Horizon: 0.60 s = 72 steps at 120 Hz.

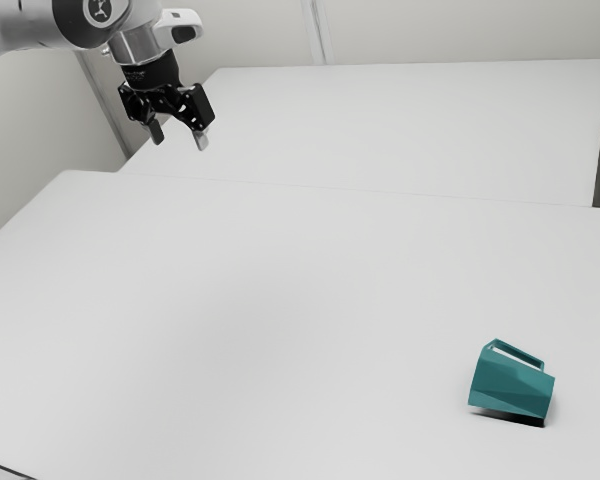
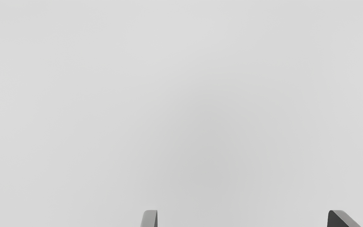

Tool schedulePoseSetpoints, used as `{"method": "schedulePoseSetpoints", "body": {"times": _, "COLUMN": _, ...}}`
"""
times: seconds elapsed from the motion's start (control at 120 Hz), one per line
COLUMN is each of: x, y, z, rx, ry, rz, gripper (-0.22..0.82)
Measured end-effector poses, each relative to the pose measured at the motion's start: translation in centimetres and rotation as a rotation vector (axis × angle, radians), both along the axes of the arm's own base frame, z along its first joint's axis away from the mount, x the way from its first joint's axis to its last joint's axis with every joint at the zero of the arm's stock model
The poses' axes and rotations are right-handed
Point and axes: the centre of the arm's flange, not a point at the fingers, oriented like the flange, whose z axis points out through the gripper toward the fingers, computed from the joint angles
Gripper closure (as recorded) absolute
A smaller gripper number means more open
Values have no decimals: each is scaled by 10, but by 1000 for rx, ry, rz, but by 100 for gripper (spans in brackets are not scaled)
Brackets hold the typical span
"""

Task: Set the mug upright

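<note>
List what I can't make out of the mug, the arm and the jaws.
Inside of the mug: exterior view, hidden by its own wall.
Mug's side facing the table: exterior view, hidden by its body.
Base of the arm: exterior view, cut off by the left edge.
Jaws' rear: wrist view, cut off by the bottom edge.

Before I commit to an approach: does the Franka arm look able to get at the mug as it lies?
Probably yes: the gripper is open and empty, and nothing stands between it and the teal mug, though reach across the table is uncertain.
</note>
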Motion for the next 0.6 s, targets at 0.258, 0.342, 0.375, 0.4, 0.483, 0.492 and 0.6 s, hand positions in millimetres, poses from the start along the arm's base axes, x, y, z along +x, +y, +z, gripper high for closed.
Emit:
{"method": "schedulePoseSetpoints", "body": {"times": 0.258, "x": -3, "y": -14, "z": -6, "rx": -57, "ry": 13, "rz": -22, "gripper": 2}}
{"method": "schedulePoseSetpoints", "body": {"times": 0.342, "x": -1, "y": -24, "z": -22, "rx": -135, "ry": 31, "rz": -28, "gripper": 2}}
{"method": "schedulePoseSetpoints", "body": {"times": 0.375, "x": 0, "y": -28, "z": -30, "rx": -168, "ry": 36, "rz": -32, "gripper": 2}}
{"method": "schedulePoseSetpoints", "body": {"times": 0.4, "x": 1, "y": -31, "z": -36, "rx": -193, "ry": 39, "rz": -35, "gripper": 2}}
{"method": "schedulePoseSetpoints", "body": {"times": 0.483, "x": 3, "y": -42, "z": -54, "rx": -269, "ry": 41, "rz": -45, "gripper": 2}}
{"method": "schedulePoseSetpoints", "body": {"times": 0.492, "x": 3, "y": -44, "z": -56, "rx": -277, "ry": 40, "rz": -46, "gripper": 2}}
{"method": "schedulePoseSetpoints", "body": {"times": 0.6, "x": 6, "y": -59, "z": -82, "rx": -403, "ry": 35, "rz": -68, "gripper": 2}}
